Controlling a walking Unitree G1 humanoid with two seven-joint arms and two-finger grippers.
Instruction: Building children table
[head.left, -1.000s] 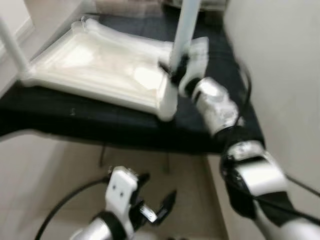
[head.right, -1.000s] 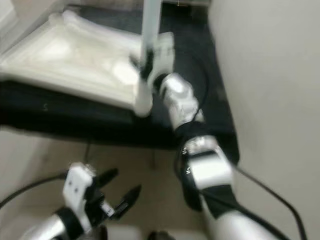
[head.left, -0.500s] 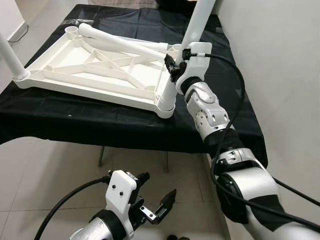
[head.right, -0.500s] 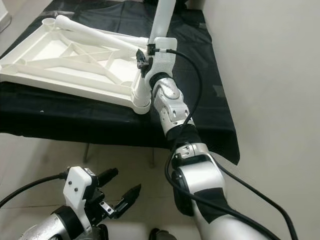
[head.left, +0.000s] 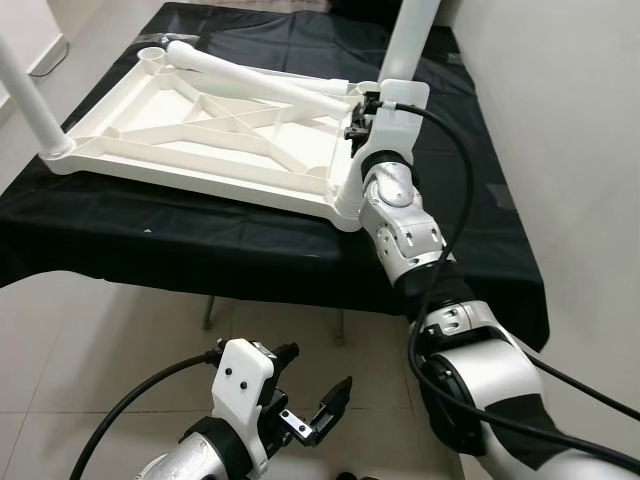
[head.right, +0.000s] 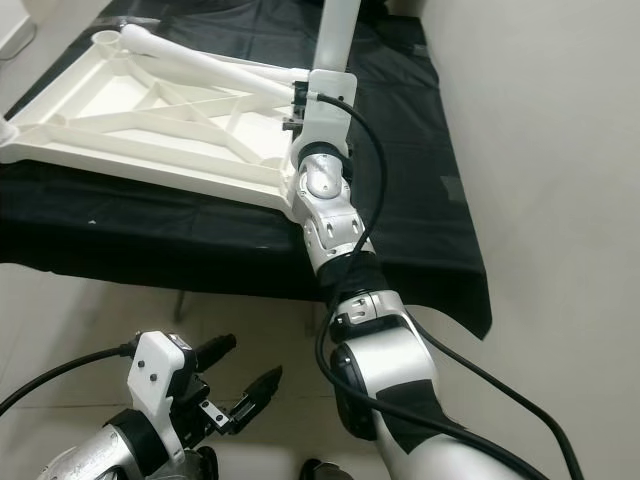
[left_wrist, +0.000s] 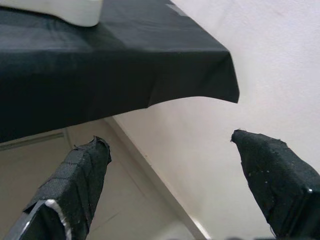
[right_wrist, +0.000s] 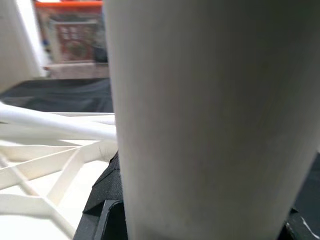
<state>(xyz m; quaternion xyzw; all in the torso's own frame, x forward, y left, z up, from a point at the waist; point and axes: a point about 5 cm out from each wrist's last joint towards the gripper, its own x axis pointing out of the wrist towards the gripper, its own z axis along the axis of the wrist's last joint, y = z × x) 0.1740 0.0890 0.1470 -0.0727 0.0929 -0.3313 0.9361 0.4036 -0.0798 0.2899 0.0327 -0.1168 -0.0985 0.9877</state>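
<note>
Still near the tabletop corner now, right fingers pinch the upright leg; left fingers spread.

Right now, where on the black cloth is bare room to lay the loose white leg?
Bare black cloth lies along the near edge before the upturned tabletop, and on the wall side. It is crowded at the corner where the right claw grips the upright leg.

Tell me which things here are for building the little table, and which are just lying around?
For the job:
- white tabletop, upside down on the cloth
- standing leg, held by the right gripper
- other standing leg at the left corner
- loose leg lying on the tabletop

Just there:
- black cloth
- colourful box, far behind
- left gripper, idle and open
</note>
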